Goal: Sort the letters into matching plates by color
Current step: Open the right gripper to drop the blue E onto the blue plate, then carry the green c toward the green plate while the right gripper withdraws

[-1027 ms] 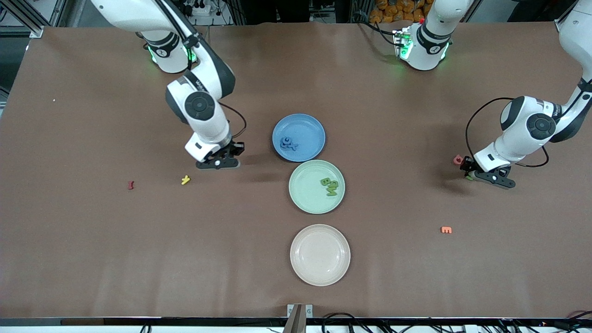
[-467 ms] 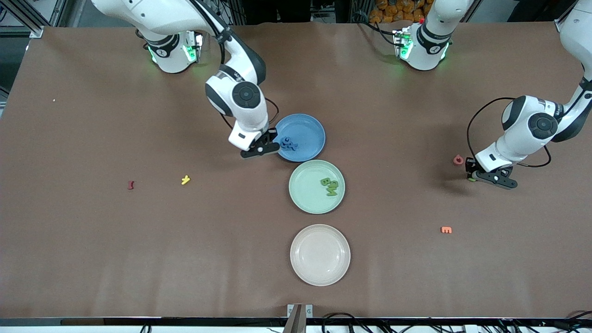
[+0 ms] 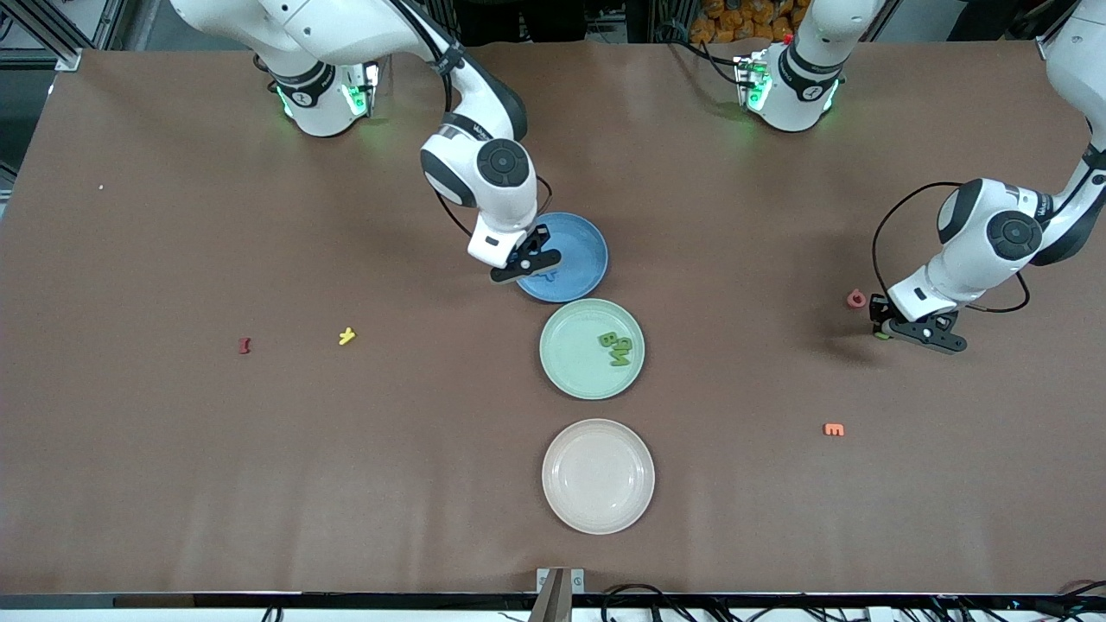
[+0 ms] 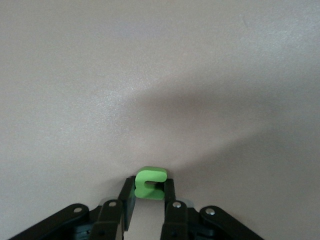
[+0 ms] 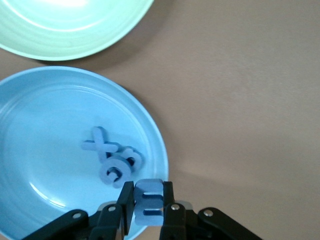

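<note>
Even overhead light, soft shadows (sharp focus).

Brown counter (image 3: pixel 173 484), matte covering with faint creases, fills nearly the whole front view. Black cables (image 3: pixel 657 593) run along the counter's edge nearest the front camera, with a small metal bracket (image 3: pixel 560 584) at mid-edge. A heap of orange items (image 3: pixel 743 21) sits off the counter past the arm bases; identity unclear.

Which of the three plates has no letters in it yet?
The cream plate, the one nearest the front camera. The blue plate already holds blue letters, and the mint green plate holds green letters.
</note>
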